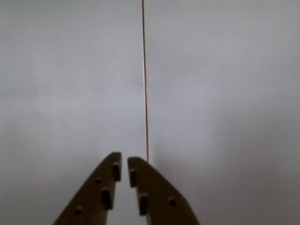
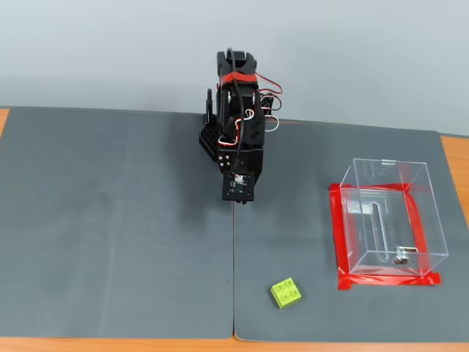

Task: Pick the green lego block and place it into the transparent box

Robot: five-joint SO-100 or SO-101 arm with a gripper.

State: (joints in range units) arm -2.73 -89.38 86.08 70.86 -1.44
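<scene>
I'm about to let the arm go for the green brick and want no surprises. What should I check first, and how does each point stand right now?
1. Green brick in plain sight on the mat, studs up: ok.
2. Nothing on or against the brick: ok.
3. Gripper empty: ok; the wrist view shows nothing between the fingers.
4. Jaws wide enough for the brick: not ok; only a narrow gap shows, so open them first.
5. Brick in the wrist view: not ok; it shows only grey mat and a thin seam.
6. Clear box upright, top open, inside the red tape: ok; only a small metal piece lies in it.
</scene>
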